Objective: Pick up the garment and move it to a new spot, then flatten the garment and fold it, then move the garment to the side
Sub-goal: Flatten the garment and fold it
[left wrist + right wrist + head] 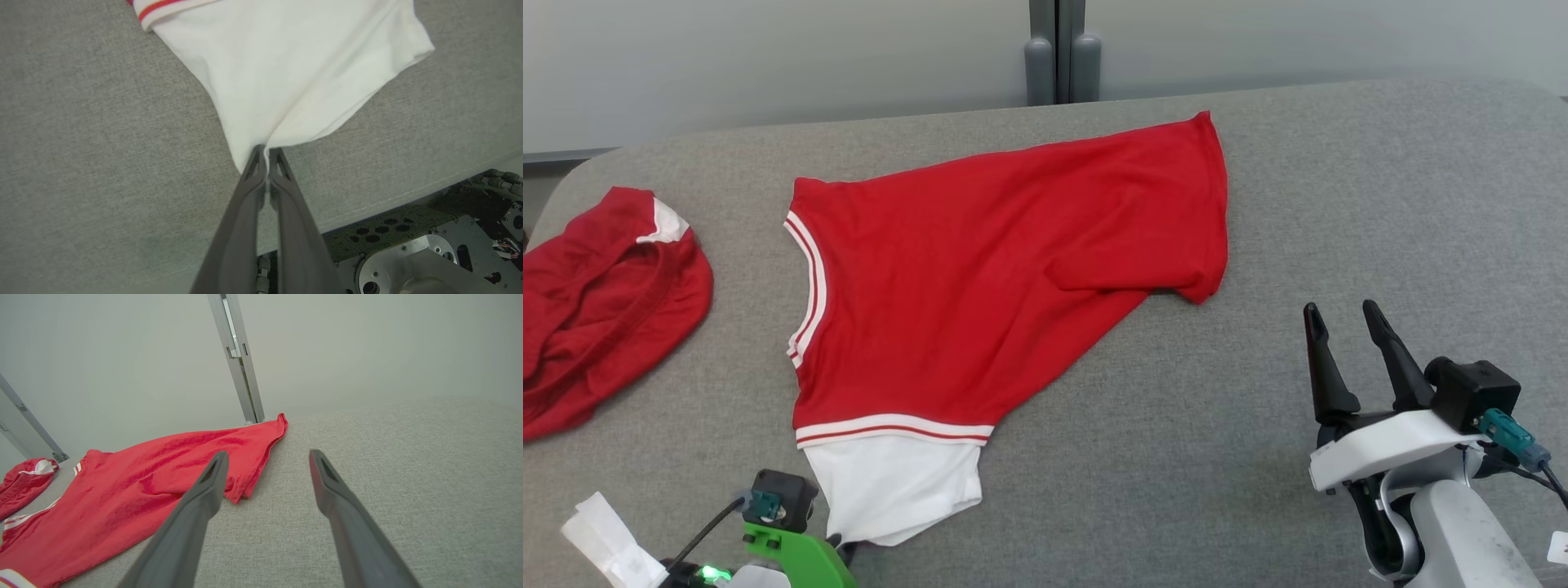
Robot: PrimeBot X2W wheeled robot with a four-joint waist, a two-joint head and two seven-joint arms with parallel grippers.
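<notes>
Left gripper (266, 157) is clamped tight on the edge of the white sleeve (294, 69) of the red garment (1013, 269), which lies spread across the middle of the grey cushion (1339, 204). Right gripper (1341, 312) sits with fingers apart and empty, near the shirt's right side. Another red bundle (596, 302) lies far left.

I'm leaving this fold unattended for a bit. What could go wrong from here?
1. The left pincer is shut on just the tip of the white corner of the garment; a pull might slip it free.
2. That grip sits near the grey surface's front edge, so the corner may drag off it.
3. The right pincer is open, clear of the garment, whose right end is rumpled; one-sided pulling would likely skew it.
</notes>
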